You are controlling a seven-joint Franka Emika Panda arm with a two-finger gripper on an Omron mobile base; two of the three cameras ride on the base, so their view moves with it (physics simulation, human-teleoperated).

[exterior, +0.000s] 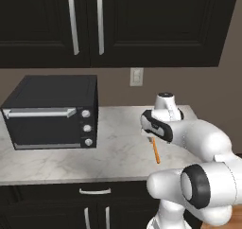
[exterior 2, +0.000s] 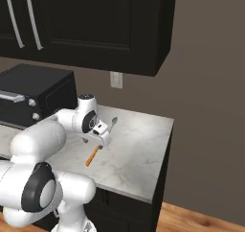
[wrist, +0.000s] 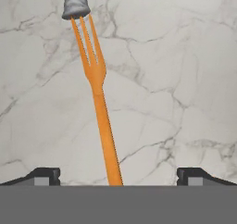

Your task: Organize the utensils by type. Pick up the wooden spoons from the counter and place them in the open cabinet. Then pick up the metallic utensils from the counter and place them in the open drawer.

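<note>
Orange fork point(wrist: 99, 112) flat on counter point(wrist: 185, 56), between wide-apart tool point(wrist: 118, 174) fingertips.

Plenty of room on the right, left side blocked

Toaster oven point(exterior: 52, 112) hogs the left end of the counter point(exterior: 113, 152), so no way thru there. Marble to its right is mostly bare, just the orange fork point(wrist: 98, 102) lying flat w/ a silver-grey utensil point(wrist: 75, 3) touching its tines. Upper cabinet point(exterior: 142, 24) hangs overhead w/ doors shut, capping headroom at the back.
</note>
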